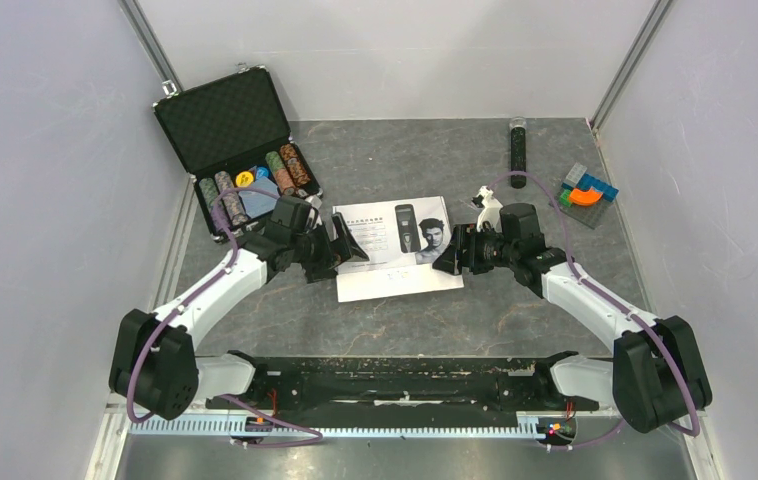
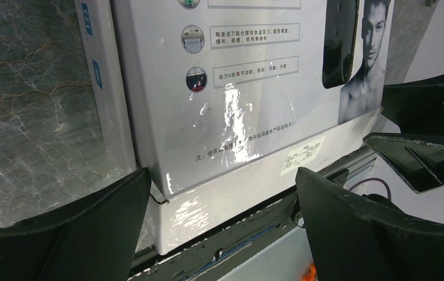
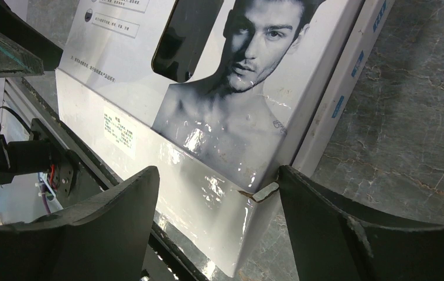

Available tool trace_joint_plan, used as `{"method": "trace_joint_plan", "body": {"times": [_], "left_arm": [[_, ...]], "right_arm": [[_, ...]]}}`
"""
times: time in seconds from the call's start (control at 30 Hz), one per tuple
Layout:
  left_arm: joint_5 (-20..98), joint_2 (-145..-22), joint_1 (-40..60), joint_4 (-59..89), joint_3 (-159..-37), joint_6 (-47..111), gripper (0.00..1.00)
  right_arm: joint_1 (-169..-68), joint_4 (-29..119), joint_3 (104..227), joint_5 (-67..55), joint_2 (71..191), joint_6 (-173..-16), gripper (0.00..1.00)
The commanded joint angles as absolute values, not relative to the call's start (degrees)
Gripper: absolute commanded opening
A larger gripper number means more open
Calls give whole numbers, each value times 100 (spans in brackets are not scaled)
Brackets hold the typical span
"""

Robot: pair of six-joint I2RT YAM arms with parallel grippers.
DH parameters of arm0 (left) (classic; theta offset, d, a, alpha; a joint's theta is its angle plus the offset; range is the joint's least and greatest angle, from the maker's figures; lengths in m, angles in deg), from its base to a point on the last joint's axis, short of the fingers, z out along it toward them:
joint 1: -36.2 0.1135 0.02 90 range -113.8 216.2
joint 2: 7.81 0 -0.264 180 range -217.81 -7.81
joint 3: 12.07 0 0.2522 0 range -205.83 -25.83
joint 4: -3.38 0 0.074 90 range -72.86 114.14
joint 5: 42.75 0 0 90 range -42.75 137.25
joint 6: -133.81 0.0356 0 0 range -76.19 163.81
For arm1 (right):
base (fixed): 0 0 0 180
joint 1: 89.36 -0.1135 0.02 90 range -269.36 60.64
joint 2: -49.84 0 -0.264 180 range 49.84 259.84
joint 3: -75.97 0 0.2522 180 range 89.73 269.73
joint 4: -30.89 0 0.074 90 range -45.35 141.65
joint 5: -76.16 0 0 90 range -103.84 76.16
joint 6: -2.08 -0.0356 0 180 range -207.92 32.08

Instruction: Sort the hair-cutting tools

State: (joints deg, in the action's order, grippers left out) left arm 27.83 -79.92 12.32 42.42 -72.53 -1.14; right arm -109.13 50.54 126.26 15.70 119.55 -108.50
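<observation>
Centrally, white clipper box (image 1: 395, 248), left tool (image 1: 353, 244) spread wide at one end, right tool (image 1: 443, 254) likewise opposite.

The white box (image 2: 167, 105) on the worktop carries Chinese print. One line reads "动刀4档调节功能", another begins "注:使用". Its smaller labels are unreadable.

The worktop (image 1: 405, 160) is showing dark grey marbling with pale veins. At the centre, the box (image 1: 395, 250) is gleaming white, carrying a black-and-white portrait and blue labels along its side. At upper left, the case (image 1: 220, 115) is showing black dimpled foam above multicoloured chips (image 1: 255, 180). The fingers (image 2: 61, 240) are showing plain black.
</observation>
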Motion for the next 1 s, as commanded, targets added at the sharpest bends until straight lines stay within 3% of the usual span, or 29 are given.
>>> {"method": "trace_joint_plan", "body": {"times": [0.0,0.97], "left_arm": [[2931,-7945,1190,4061,-7199,-128,100],[3382,-7515,1191,4338,-6971,374,100]], "right_arm": [[-10963,4889,12634,1509,11941,-10832,77],[-10965,4754,11950,965,11494,-10388,81]]}}
